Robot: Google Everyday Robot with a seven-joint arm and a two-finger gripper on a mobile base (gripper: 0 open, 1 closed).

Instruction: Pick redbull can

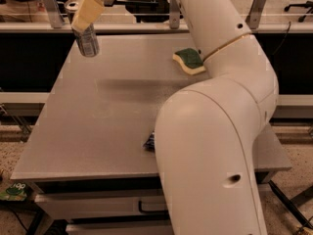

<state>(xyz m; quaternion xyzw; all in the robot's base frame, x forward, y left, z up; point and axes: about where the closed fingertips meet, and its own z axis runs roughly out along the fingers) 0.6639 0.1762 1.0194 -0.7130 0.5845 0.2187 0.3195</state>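
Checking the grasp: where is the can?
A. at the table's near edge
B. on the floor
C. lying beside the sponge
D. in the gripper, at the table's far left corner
D: the gripper is shut on the can at the far left corner of the table.

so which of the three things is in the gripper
The redbull can, held by the gripper at the far left. The green sponge and dark blue packet lie on the table.
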